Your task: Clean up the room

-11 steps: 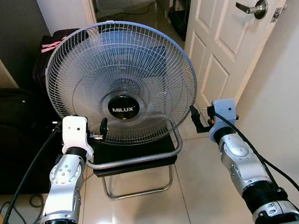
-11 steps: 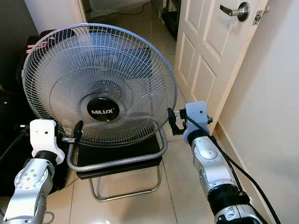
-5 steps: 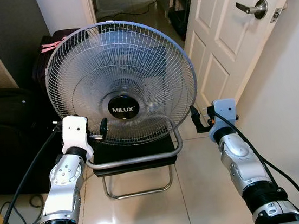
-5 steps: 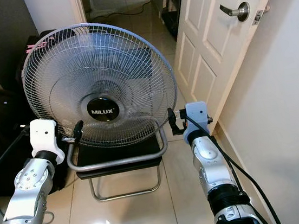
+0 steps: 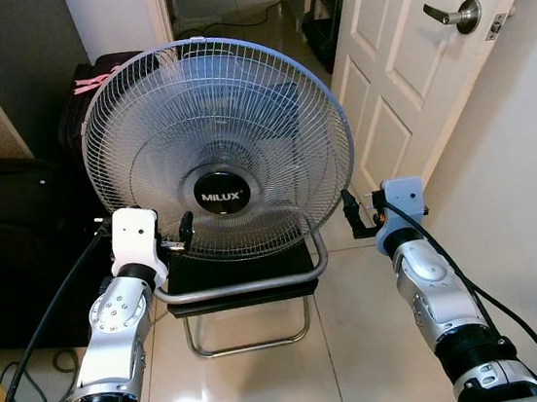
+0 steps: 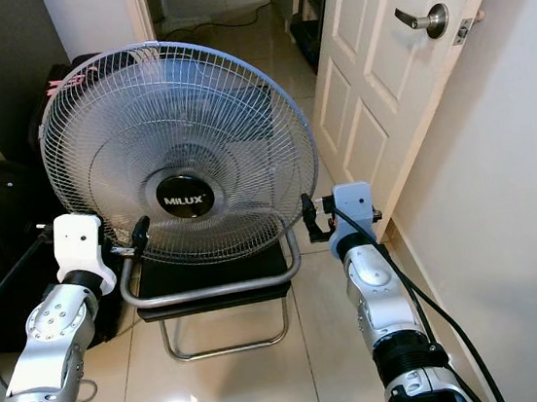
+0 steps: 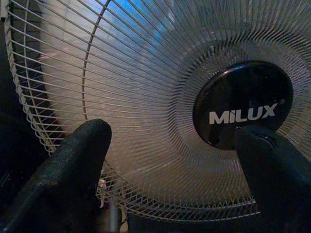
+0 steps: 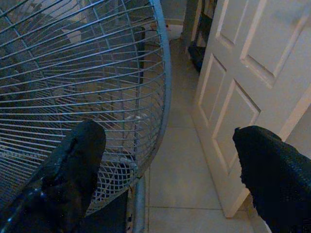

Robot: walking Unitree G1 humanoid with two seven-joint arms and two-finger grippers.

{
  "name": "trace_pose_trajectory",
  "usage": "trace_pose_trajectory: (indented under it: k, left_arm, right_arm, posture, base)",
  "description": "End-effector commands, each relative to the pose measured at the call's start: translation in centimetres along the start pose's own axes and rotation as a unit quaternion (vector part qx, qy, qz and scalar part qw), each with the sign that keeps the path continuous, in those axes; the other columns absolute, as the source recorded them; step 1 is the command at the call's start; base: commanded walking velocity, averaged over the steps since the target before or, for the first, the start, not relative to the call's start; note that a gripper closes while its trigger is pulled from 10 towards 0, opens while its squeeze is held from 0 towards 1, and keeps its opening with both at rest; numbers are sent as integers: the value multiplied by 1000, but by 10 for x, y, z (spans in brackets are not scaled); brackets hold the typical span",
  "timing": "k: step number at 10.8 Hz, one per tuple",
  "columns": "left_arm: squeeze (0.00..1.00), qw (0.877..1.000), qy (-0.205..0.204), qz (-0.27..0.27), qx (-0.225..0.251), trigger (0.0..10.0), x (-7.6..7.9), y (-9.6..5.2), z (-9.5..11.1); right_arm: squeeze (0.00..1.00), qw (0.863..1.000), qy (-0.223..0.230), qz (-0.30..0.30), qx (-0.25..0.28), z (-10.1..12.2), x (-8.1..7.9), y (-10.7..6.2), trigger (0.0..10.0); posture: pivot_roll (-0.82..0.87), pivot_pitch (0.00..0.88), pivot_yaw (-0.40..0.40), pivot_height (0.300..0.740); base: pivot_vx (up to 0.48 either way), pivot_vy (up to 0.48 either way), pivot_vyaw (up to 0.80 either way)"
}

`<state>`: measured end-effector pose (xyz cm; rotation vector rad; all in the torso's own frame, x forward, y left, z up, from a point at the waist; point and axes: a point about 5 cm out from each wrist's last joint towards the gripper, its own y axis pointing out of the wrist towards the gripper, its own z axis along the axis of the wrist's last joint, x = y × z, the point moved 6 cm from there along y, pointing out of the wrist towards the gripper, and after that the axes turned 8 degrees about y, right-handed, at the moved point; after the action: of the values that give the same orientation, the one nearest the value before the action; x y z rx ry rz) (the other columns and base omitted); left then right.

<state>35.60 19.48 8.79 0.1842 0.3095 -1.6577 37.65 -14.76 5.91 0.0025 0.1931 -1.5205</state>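
Floor fan (image 5: 218,148) on its tube stand, between a dark bag and a white door (image 5: 418,65). Left gripper (image 5: 182,229) and right gripper (image 5: 352,215) flank the grille, fingers spread, empty. A sound lift probably needs both closing level on the rim together

On my right I see a white door (image 5: 410,76) with a silver handle (image 5: 456,13). A black suitcase (image 5: 9,243) stands left, and the tiled floor (image 5: 353,328) shines below.
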Motion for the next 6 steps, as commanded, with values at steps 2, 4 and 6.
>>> trace_pose_trajectory:
  k: [2, 4, 6]
  left_arm:
    - [0, 993, -39, 26, -108, 10000, 0, -23, -46]
    - [0, 993, -35, 36, -110, 10000, -5, -28, -49]
    - [0, 995, -28, 32, -95, 10000, -9, -27, -39]
  right_arm:
    - [0, 992, 57, -8, -108, -64, 23, -38, 10000]
    - [0, 992, 52, -11, -111, -66, 28, -43, 10000]
    - [1000, 993, 51, 8, -106, -61, 22, -41, 10000]
  posture:
    - [-46, 0, -35, 740]
    - [-40, 0, -40, 740]
    - [-36, 0, -33, 740]
  base:
    - [0, 0, 0]
    - [0, 0, 0]
    - [0, 0, 0]
